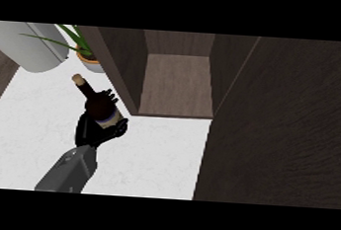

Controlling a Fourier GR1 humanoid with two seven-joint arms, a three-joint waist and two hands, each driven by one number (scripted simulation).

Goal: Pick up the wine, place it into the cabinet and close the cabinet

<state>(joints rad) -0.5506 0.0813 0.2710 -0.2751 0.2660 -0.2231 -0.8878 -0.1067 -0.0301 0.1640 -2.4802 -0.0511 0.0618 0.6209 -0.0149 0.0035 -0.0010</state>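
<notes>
**Wine bottle held up beside the open cabinet**

The left robot hand has its fingers curled round the lower body of the wine bottle, which is lifted above the white desk and leans with its corked neck toward the upper left. The bottle is just left of the cabinet, still outside it.

Between the bottle and the cabinet's opening stands the cabinet's left side wall, a dark wooden panel; the robot hand's fingertips are close beside its lower edge. The cabinet's inner shelf shows as a lighter brown floor. To the right, the open cabinet door fills much of the view as a broad dark wood surface.

Behind the bottle, a potted plant sits against the cabinet's outer corner, its pot partly hidden by the wall. A large pale rounded object lies at the upper left, cut off by the frame; what it is cannot be told.

The bottle's base is covered by the palm. The right robot hand does not show.
</notes>
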